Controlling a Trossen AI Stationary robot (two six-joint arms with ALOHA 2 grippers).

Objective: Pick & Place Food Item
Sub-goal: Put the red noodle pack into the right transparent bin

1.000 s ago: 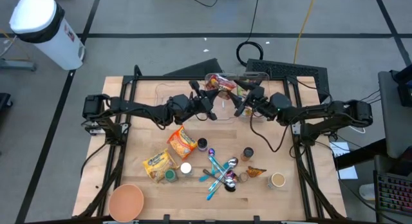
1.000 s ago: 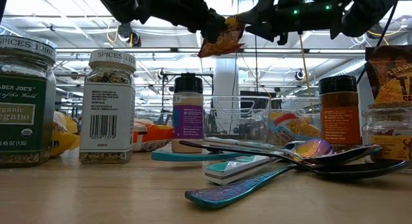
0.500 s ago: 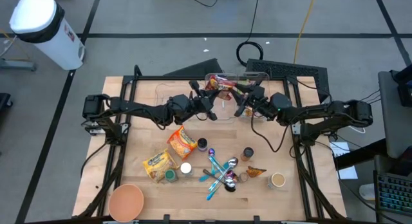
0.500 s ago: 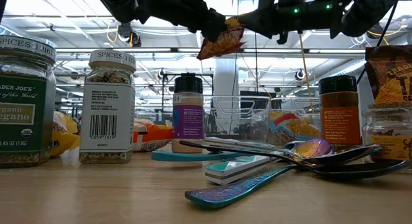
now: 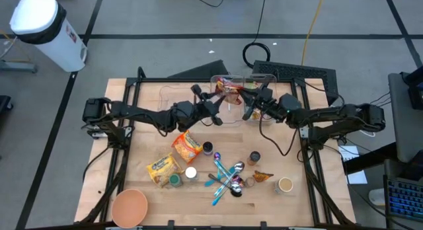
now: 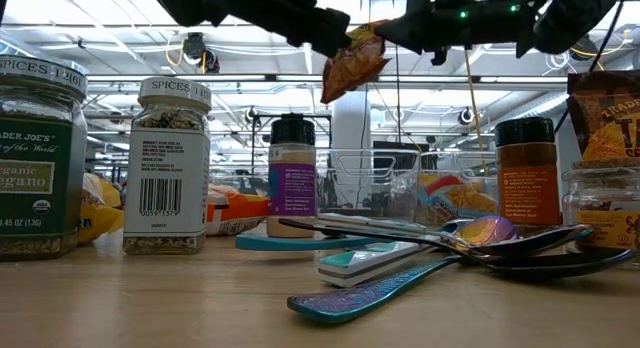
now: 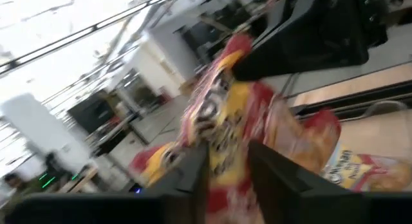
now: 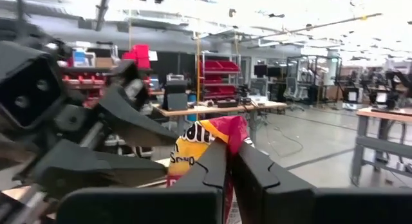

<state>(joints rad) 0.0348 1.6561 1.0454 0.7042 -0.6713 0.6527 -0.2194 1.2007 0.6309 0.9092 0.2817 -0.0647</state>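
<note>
Reaching in from the left side of the surface (image 5: pixel 132 170), high and nearly level, with the left claw (image 5: pixel 213 106) ending just beside the clear bin (image 5: pixel 192 94) at the far edge. Reaching in from the right, stretched the same way, with the right claw (image 5: pixel 246 103) facing the left one across a small gap.

Pinching the top of the chip bag (image 6: pixel 352 60) between the right claw's fingers (image 8: pixel 212 169), pressed together on the red and yellow foil. Hanging in the air above the surface, the bag, tilted, well over the spice jars (image 6: pixel 174 166) and the spoons (image 6: pixel 470 238) in the low view.

Parting slightly, the left claw's fingers (image 7: pixel 193 176), with the bag (image 7: pixel 235 121) showing just past their tips; whether touching it or not cannot be told.

Lying nearer the front of the surface: two more snack bags (image 5: pixel 187 146), small jars, an orange bowl (image 5: pixel 129 206).
</note>
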